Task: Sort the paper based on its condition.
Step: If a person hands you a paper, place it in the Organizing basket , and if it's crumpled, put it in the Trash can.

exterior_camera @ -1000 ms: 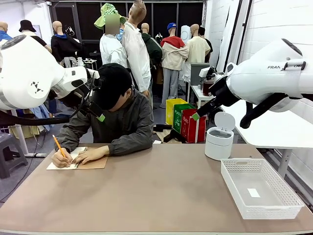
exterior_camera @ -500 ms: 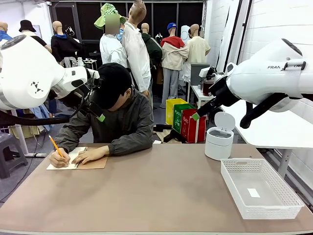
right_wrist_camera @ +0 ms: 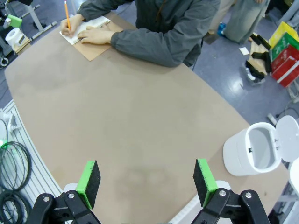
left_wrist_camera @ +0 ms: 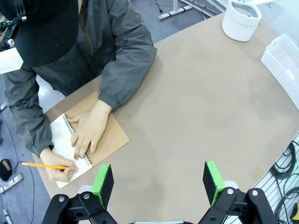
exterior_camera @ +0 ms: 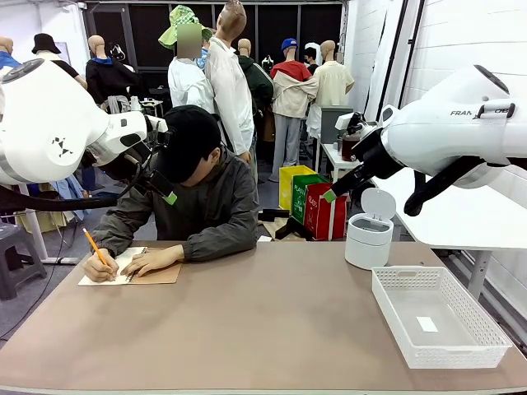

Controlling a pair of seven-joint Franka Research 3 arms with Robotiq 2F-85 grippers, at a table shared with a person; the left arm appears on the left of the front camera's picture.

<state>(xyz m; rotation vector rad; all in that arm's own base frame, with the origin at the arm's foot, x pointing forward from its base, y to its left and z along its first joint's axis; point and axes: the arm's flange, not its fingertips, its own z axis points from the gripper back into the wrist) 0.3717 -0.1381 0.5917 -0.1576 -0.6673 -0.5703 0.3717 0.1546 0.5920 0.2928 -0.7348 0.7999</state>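
My left gripper (left_wrist_camera: 158, 183) hangs high above the table (left_wrist_camera: 196, 107) with its fingers spread wide and nothing between them. My right gripper (right_wrist_camera: 146, 182) is the same, pads apart and empty over bare tabletop. Out past the left gripper's left-hand finger, in its wrist view, lies the paper (left_wrist_camera: 60, 136), a white sheet on the brown-covered notebook (left_wrist_camera: 114, 136), well apart from either gripper. The person's flat hand (left_wrist_camera: 88, 135) presses on it while the writing hand (left_wrist_camera: 61, 171) works a pencil (left_wrist_camera: 43, 165) at one end of it. The sheet is bound, not loose. Beyond the right gripper's right-hand finger stands the white bin (right_wrist_camera: 250, 150), lid up, with the white basket (exterior_camera: 445, 359) near it. I judge the sorting not begun: the sheet is in the person's keeping, and the grasp, the choice between bin and basket, and the drop are all left.
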